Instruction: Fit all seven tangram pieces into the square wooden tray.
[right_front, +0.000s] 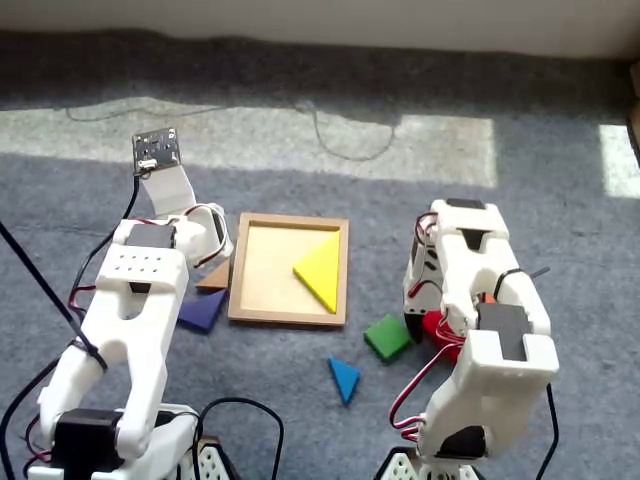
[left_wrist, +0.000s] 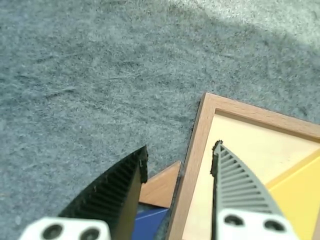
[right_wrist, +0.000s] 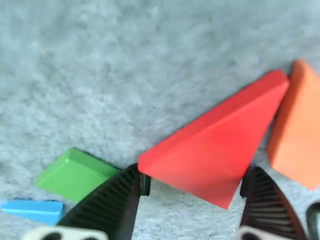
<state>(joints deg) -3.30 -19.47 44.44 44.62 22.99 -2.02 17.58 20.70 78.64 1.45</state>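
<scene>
The square wooden tray (right_front: 288, 316) lies mid-table with a yellow triangle (right_front: 320, 270) in its right half. My left gripper (left_wrist: 180, 155) is open over the tray's left rim (left_wrist: 196, 145), above a tan triangle (left_wrist: 161, 187) and a dark blue piece (left_wrist: 148, 224) just outside the frame. My right gripper (right_wrist: 196, 179) is open, its fingers either side of a red triangle (right_wrist: 212, 150) on the carpet. An orange piece (right_wrist: 298, 125) touches the red one. A green square (right_front: 388, 336) and a light blue triangle (right_front: 344, 379) lie below the tray's right corner.
Grey carpet covers the floor. A cable (right_front: 330, 140) runs across it behind the tray, and a small circuit board (right_front: 157, 150) sticks up at the back left. The green square and light blue triangle lie between the arms in front of the tray.
</scene>
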